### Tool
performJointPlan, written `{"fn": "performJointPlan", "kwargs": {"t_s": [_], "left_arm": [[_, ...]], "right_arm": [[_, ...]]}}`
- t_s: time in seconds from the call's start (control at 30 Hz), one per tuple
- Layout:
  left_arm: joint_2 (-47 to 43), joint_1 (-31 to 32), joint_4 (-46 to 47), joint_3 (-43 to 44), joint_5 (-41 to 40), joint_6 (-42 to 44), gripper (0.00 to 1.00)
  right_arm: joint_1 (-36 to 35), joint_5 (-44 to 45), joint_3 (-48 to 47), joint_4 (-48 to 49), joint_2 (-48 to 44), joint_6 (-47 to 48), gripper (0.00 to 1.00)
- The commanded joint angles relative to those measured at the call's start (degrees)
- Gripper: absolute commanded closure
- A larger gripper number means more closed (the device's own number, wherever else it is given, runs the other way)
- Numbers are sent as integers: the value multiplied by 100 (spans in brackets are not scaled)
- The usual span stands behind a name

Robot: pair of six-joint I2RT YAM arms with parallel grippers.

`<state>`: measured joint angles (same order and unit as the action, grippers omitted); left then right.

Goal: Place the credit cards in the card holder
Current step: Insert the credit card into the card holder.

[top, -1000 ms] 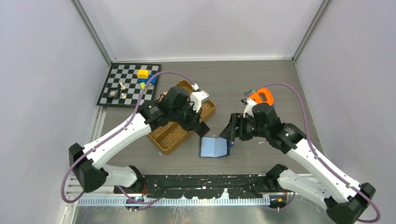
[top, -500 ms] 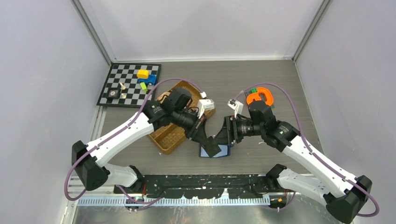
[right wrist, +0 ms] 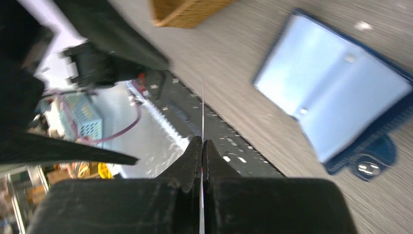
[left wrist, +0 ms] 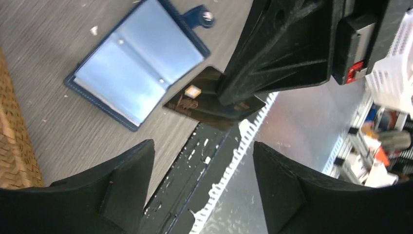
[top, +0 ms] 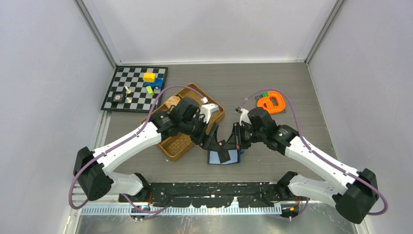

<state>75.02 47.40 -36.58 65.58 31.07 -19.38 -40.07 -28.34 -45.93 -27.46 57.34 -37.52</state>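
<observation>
One dark navy folding card holder (left wrist: 136, 63) with a light blue inside; one thin dark credit card (left wrist: 207, 101) just beside it; one woven brown divided tray (top: 178, 143) left of the holder; one black-and-white chequered board (top: 135, 90) farther left; one orange plastic ring (top: 271, 102) well right of the holder

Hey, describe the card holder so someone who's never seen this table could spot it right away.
Find the woven brown tray near the middle of the grey table. By its near corner, toward the arm bases, lies the card holder, spread open flat. Its pale blue inside, navy border and snap tab set it apart from the dark credit card held nearby.
</observation>
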Motion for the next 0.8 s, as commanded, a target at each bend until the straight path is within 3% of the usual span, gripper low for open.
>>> {"fn": "performJointPlan", "kwargs": {"t_s": [0.0, 0.13, 0.33, 0.77], "left_arm": [[-29, -11, 1129, -694, -776, -1232, 22], [165, 15, 1391, -1089, -1216, -1646, 21], [522, 49, 1888, -1421, -1486, -2078, 24], [1435, 223, 1659, -1390, -2177, -2095, 34]], "right_arm": [[175, 960, 331, -288, 390, -397, 99], [381, 1242, 535, -279, 494, -525, 99], [628, 899, 940, 241, 722, -585, 100], [788, 552, 1333, 1134, 1129, -538, 100]]}}
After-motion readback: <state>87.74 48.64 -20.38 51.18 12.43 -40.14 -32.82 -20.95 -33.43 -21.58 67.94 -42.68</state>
